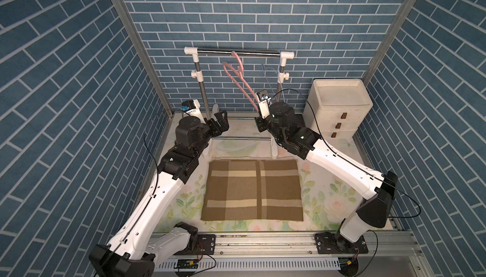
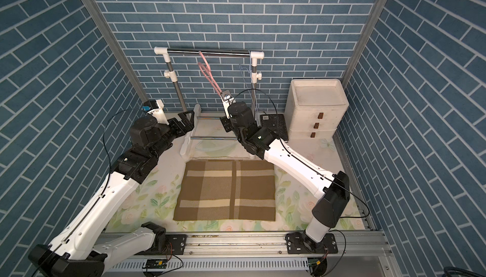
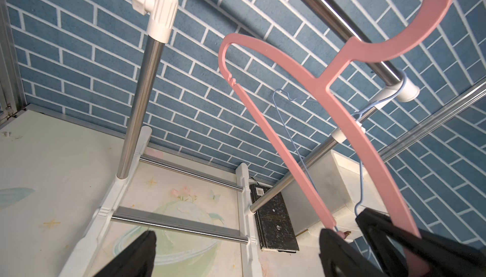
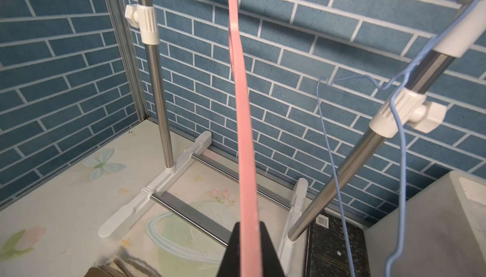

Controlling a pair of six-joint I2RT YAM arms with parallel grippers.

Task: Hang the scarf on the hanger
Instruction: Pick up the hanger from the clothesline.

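Low on the pink hanger [image 4: 244, 131], the right fingers [image 4: 231, 252] pinch its long arm. Left fingers [image 3: 139, 260] stand wide, empty. Scarf [image 1: 252, 191] lies flat on the bench [image 1: 328, 202], back behind both.

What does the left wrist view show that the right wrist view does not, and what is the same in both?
Only the left wrist view: the hook of the pink hanger in front of the rail, with its whole outline. Only the right wrist view: the right hand shut on that hanger, seen edge-on, and a corner of the scarf. Both: the blue wire hanger, the rack and the black book.
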